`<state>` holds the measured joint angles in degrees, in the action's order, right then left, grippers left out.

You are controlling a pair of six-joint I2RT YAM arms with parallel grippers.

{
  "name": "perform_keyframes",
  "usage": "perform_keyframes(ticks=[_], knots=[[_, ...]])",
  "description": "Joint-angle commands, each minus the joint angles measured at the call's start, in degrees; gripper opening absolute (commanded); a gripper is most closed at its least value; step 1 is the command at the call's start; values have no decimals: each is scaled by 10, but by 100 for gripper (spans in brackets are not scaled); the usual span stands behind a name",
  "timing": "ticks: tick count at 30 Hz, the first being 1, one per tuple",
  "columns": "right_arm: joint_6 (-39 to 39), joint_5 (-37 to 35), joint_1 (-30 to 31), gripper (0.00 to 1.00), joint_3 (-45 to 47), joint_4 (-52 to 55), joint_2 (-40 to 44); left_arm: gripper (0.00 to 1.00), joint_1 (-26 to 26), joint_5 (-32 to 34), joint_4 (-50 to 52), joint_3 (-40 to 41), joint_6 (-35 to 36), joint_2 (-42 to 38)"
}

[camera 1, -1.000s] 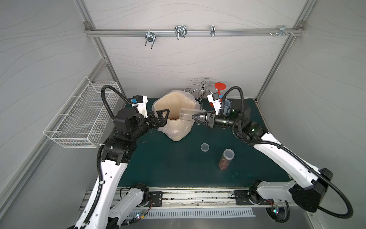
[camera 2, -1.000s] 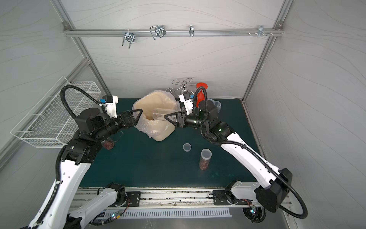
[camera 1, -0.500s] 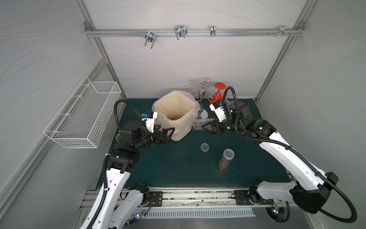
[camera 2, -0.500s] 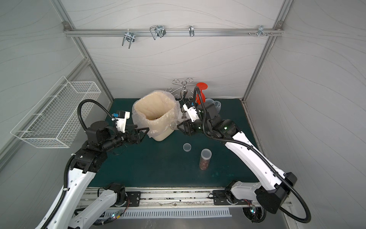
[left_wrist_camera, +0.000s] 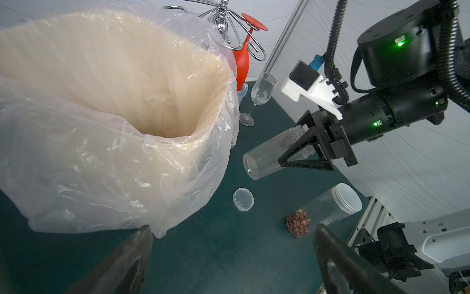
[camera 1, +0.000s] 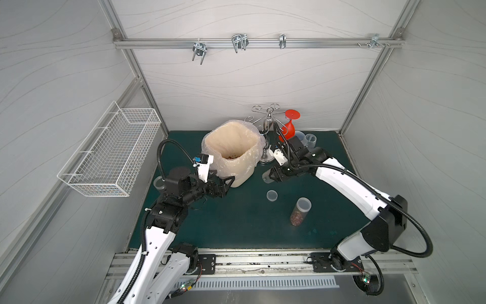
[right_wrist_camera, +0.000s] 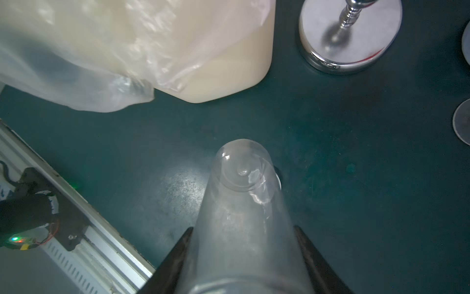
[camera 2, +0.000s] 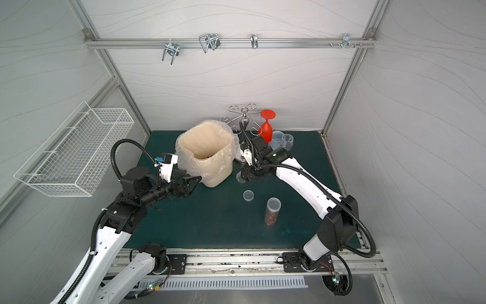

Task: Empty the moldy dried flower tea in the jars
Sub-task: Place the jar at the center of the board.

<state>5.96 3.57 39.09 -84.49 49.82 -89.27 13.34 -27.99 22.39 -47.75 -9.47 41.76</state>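
Note:
My right gripper (camera 1: 273, 175) (right_wrist_camera: 243, 229) is shut on an empty clear jar (camera 1: 266, 177) (left_wrist_camera: 269, 155) (right_wrist_camera: 241, 193). The jar is held steeply, bottom down, low over the green mat, just right of the lined bin (camera 1: 252, 147) (camera 2: 226, 147). Reddish tea bits (camera 1: 231, 157) lie at the bin's bottom. A tall lidded jar (camera 1: 299, 210) (camera 2: 273, 210) (left_wrist_camera: 328, 206) stands front right, with dried flower tea (left_wrist_camera: 297, 226) in its base. My left gripper (camera 1: 223, 180) (left_wrist_camera: 232, 229) is open and empty at the bin's front left corner. A further jar (camera 1: 157, 183) shows partly behind my left arm.
A loose round lid (camera 1: 272, 195) (left_wrist_camera: 243, 199) lies on the mat between the held jar and the tall jar. A chrome glass rack (camera 1: 267, 123) with a hanging red glass (camera 1: 289, 129), a clear wine glass (left_wrist_camera: 262, 91) and a pale mug (camera 1: 299, 136) stand behind. A wire basket (camera 1: 113, 150) hangs on the left wall.
The jar was tipped over the bin's mouth, with both grippers there; it is now held bottom down. My right gripper has lowered the jar beside the bin. My left gripper has drawn back and down.

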Motion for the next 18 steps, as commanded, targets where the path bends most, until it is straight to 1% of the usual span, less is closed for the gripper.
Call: perform_keyframes(ticks=[1, 18], knots=[[-22, -17, -9, 37, -18, 16, -21, 99, 3, -4, -34, -1, 11, -8], [-52, -69, -21, 38, -49, -4, -134, 99, 3, -15, -45, 10, -2, -12]])
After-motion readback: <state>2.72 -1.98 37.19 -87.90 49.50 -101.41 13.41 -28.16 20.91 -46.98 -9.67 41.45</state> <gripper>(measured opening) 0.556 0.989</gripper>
